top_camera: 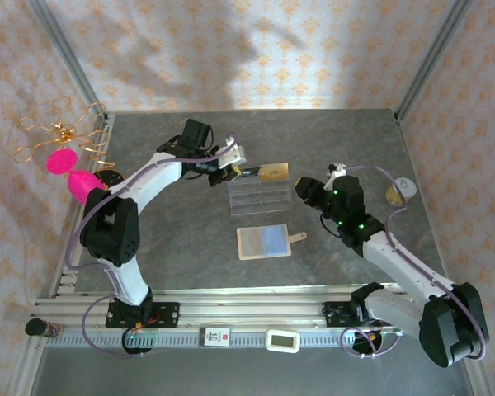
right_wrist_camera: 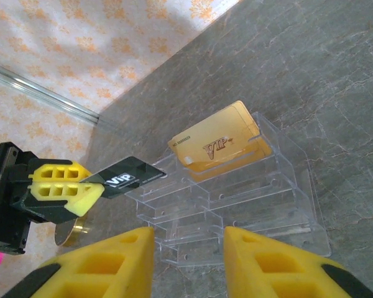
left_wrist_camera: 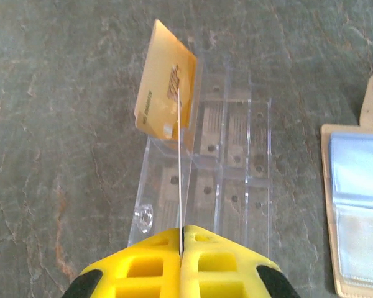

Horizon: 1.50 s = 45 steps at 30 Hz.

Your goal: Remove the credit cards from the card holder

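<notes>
My left pincer [left_wrist_camera: 181,245] pinches the dark card [right_wrist_camera: 127,179] over the tray [right_wrist_camera: 255,211] at the desk's [top_camera: 190,266] middle, right pincer [right_wrist_camera: 189,248] spread, card holder [top_camera: 264,242] open toward the near edge; next I'd slot it squarely near the gold card [right_wrist_camera: 221,146]

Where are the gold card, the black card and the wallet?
gold card [right_wrist_camera: 217,146]: right wrist view, its printed face.
black card [right_wrist_camera: 129,177]: right wrist view, its middle.
wallet [top_camera: 264,242]: top view, its open inside.

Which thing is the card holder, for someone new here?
On the grey table stands a clear tray. Just below it in the top view lies the card holder, open and flat. It is beige with a bluish panel and snap tab, not see-through.
</notes>
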### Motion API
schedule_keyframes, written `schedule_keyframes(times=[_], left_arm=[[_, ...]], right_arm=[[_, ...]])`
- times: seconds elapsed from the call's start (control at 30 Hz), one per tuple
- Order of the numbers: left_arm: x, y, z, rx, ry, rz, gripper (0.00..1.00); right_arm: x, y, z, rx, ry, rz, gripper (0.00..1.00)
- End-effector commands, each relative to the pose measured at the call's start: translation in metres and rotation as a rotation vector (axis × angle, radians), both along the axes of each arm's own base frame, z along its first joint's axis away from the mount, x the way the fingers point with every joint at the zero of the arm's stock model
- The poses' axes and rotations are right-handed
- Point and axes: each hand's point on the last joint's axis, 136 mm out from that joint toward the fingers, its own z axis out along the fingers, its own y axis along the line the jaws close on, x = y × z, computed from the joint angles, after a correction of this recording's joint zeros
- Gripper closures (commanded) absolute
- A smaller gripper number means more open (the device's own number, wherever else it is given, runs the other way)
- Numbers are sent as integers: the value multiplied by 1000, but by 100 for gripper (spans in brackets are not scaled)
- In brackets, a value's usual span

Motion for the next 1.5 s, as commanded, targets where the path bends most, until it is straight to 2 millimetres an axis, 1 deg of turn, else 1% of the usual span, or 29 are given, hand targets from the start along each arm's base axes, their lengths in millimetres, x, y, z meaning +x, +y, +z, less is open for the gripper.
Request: schedule_keyframes(times=[0.0,0.07,0.13,0.27,0.47,0.67,0.77,0.8,0.83,0.97,1.1,1.17,1.27,1.33,1.37,1.47], left_arm=[[0,3,7,-3,-12,-60,100],[-1,4,3,4,6,-73,100],[3,5,1,5,5,-68,100],[7,4,4,-14,-1,-70,100],[15,5,-1,0,2,-60,100],[18,6,-5,18,15,-74,100],[19,7,-4,25,7,-76,100],[21,8,-12,29,23,-75,100],[22,7,-16,30,29,-75,100],[25,7,-16,30,27,-69,100],[28,9,-23,44,38,-58,100],[29,9,-23,44,41,-53,100],[35,9,-18,30,42,-4,100],[41,10,-13,24,38,35,88],[42,10,-10,21,36,43,84],[45,11,2,0,27,78,67]], right_arm=[[10,3,25,17,-74,10,67],[11,4,23,17,-70,14,67],[12,5,22,19,-65,18,68],[14,7,19,23,-56,23,68],[15,8,17,24,-51,27,68],[16,9,16,23,-47,28,68],[16,9,15,20,-45,29,68],[16,9,14,20,-43,29,68],[16,9,15,22,-43,29,68],[17,10,15,24,-43,36,68],[17,11,16,28,-46,39,68],[17,12,17,30,-46,42,68],[16,13,18,33,-49,50,68],[15,14,18,36,-47,55,67],[15,14,18,37,-47,57,66],[14,15,18,40,-46,63,62]])
